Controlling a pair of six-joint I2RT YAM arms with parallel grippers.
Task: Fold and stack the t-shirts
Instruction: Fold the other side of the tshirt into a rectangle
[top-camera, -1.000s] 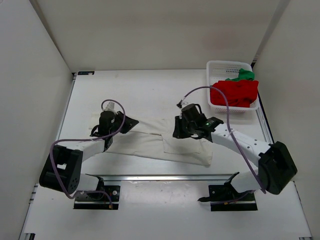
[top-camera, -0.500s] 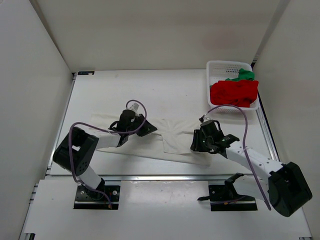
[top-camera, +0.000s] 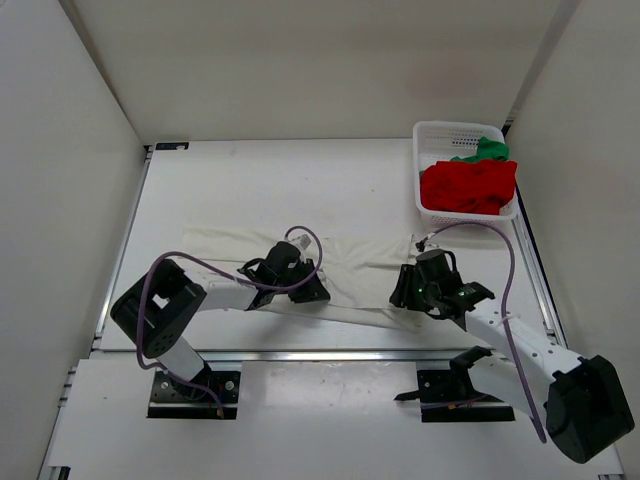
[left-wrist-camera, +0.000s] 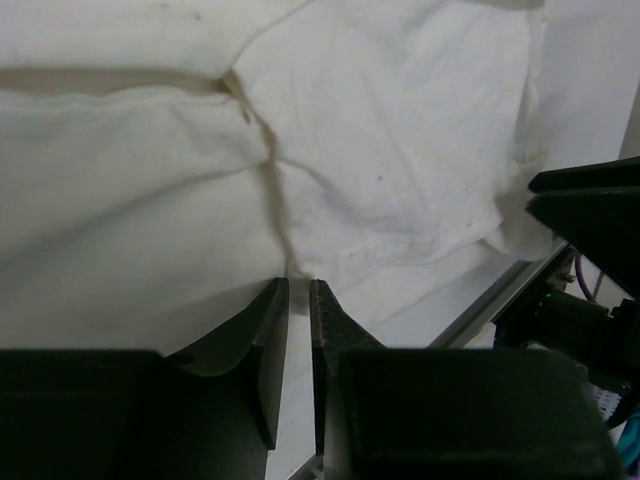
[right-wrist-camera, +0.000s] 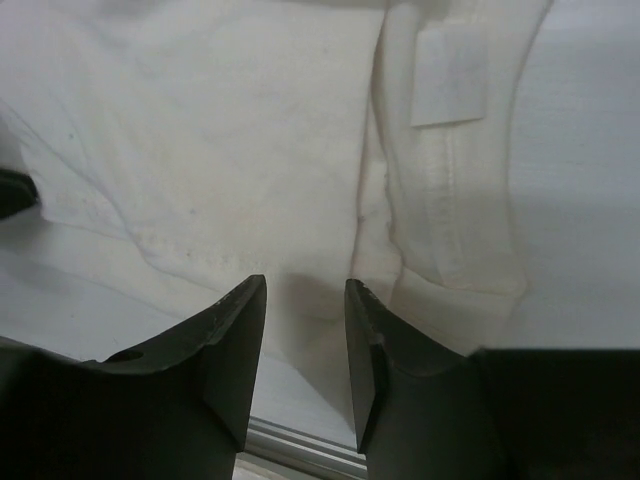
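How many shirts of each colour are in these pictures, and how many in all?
Cream-white shirt: 1, lying on the table
Red shirt: 1, in the basket
Green shirt: 1, in the basket
Total: 3 shirts

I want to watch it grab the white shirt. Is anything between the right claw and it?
Nothing visible is. The right claw hangs open over the white shirt, with only bare cloth under it.

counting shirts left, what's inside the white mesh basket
A bright red cloth shirt fills the white plastic mesh basket, a bright green cloth shirt at its far corner. Anything beneath is covered.
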